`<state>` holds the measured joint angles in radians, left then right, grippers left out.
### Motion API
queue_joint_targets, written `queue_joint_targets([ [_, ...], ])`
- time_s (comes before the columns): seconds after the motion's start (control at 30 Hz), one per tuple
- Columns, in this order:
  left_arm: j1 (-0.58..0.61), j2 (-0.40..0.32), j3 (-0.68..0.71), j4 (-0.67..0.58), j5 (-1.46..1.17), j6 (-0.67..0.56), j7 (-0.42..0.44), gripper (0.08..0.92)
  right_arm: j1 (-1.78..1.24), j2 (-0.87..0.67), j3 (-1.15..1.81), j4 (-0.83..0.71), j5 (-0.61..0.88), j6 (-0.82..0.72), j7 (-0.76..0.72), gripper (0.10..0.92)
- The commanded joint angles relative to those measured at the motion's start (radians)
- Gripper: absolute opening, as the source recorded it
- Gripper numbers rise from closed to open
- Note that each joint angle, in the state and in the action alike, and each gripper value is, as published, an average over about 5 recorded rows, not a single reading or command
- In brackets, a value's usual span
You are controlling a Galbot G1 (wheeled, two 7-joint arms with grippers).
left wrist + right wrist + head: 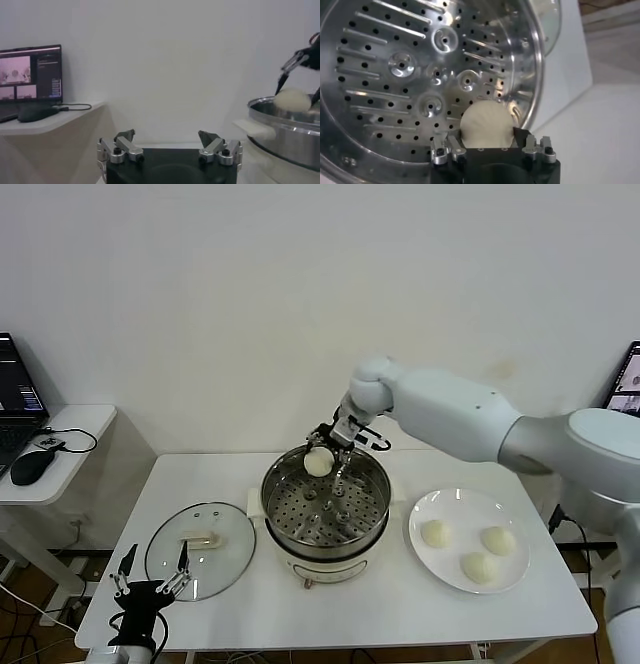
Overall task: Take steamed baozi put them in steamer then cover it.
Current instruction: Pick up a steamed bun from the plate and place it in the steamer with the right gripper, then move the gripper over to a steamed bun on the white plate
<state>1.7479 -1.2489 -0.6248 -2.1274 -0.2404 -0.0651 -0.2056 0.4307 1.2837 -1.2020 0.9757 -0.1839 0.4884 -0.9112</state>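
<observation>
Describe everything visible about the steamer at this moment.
The steamer is a round, shiny steel pot on a cream-white base with side handles, standing upright at the table's middle between the glass lid and the plate. It is uncovered. Its perforated tray, with holes, slots and raised dimples, is bare. The right gripper holds one baozi just inside the far rim; whether the bun touches the pot cannot be told.

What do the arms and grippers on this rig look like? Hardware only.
Right arm: smooth white shell links, rounded joints, a grey band near the shoulder. Right gripper: black body, thin dark fingers, exposed black cabling at the wrist. Left gripper: black body, silver metal finger mounts with screws, dark fingertips. No markings visible.
</observation>
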Motion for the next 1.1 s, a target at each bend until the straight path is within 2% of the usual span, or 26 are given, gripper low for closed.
queue_joint_targets([
  [0.03,-0.003,0.002,0.001,-0.004,-0.001,0.003,0.001,0.823,-0.022,0.031,-0.01,-0.041,-0.095,0.069,0.008,0.662],
  [0.23,-0.006,0.0,0.007,-0.006,0.0,0.007,0.002,0.823,-0.029,0.031,-0.01,-0.046,-0.083,0.078,0.019,0.679],
  [0.47,0.001,-0.003,0.005,-0.019,0.001,0.011,0.003,0.823,0.001,0.023,-0.01,-0.025,-0.017,0.052,0.024,0.809],
  [0.53,0.003,-0.004,0.004,-0.027,0.001,0.018,0.003,0.823,0.047,-0.006,-0.036,0.04,0.099,-0.054,-0.007,0.82],
  [0.63,0.005,-0.007,0.004,-0.05,-0.001,0.034,0.001,0.823,0.128,-0.088,-0.072,0.192,0.319,-0.323,-0.057,0.822],
  [0.7,0.008,-0.007,0.004,-0.067,-0.001,0.042,0.001,0.823,0.165,-0.152,-0.074,0.284,0.41,-0.48,-0.072,0.823],
  [0.87,0.012,0.002,0.004,-0.083,-0.001,0.049,0.002,0.823,0.243,-0.332,-0.077,0.459,0.495,-0.695,-0.088,0.823],
  [1.1,0.011,0.036,-0.01,-0.084,-0.005,0.069,0.004,0.823,0.309,-0.62,-0.096,0.659,0.53,-0.832,-0.084,0.823],
])
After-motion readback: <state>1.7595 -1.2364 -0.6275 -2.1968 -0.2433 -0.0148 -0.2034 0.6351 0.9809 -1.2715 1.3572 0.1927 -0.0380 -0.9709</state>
